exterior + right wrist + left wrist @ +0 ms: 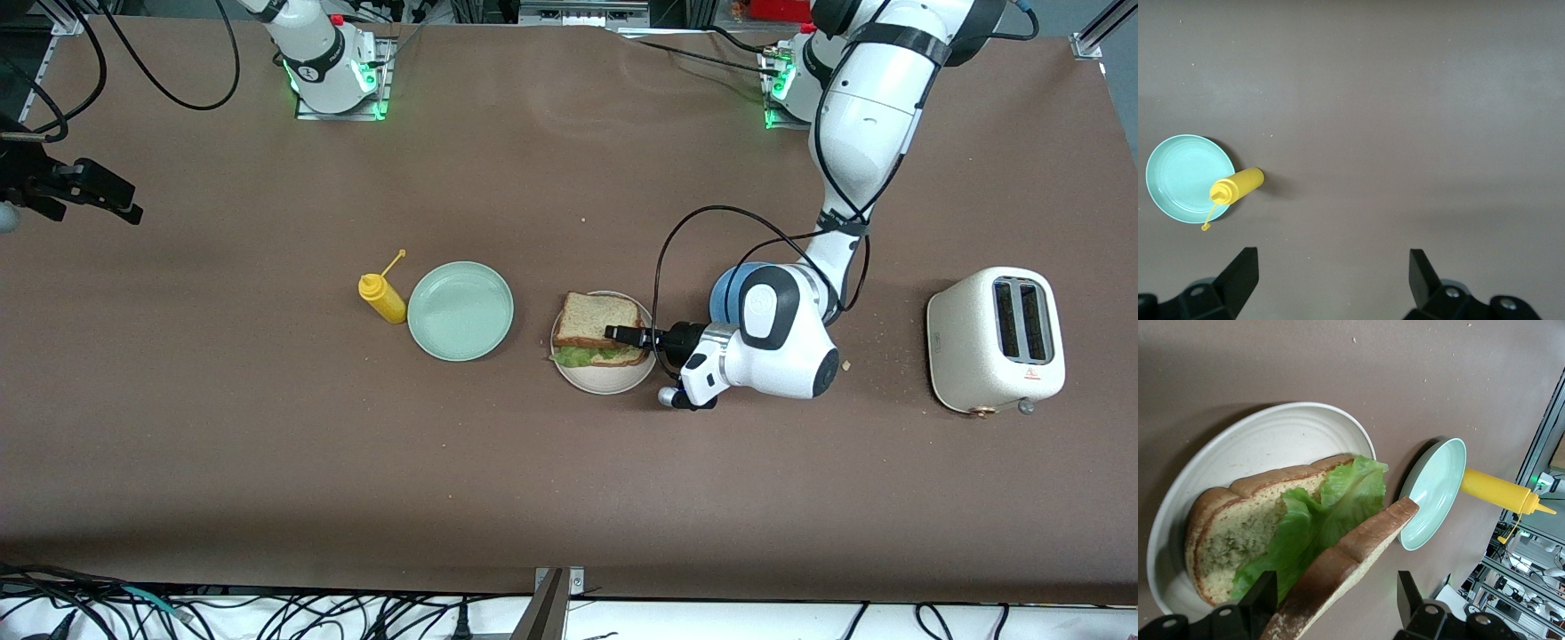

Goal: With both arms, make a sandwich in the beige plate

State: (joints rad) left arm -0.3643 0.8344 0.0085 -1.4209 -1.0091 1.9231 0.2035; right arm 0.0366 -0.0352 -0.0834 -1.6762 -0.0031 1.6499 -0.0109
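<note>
The sandwich sits on the beige plate (605, 380). A top bread slice (597, 318) covers a green lettuce leaf (578, 356) that sticks out on the side nearer the camera. In the left wrist view, the lower slice (1225, 533) lies flat on the plate (1285, 433) with lettuce (1318, 513) on it, and the top slice (1351, 553) leans tilted over them. My left gripper (627, 336) is low at the sandwich's edge, open, fingers astride the top slice (1335, 597). My right gripper (124, 206) waits high toward the right arm's end, open and empty (1333, 267).
A mint-green plate (460, 311) and a yellow squeeze bottle (382, 298) stand beside the beige plate toward the right arm's end. A blue plate (731, 289) is partly hidden under the left arm. A white toaster (996, 340) stands toward the left arm's end.
</note>
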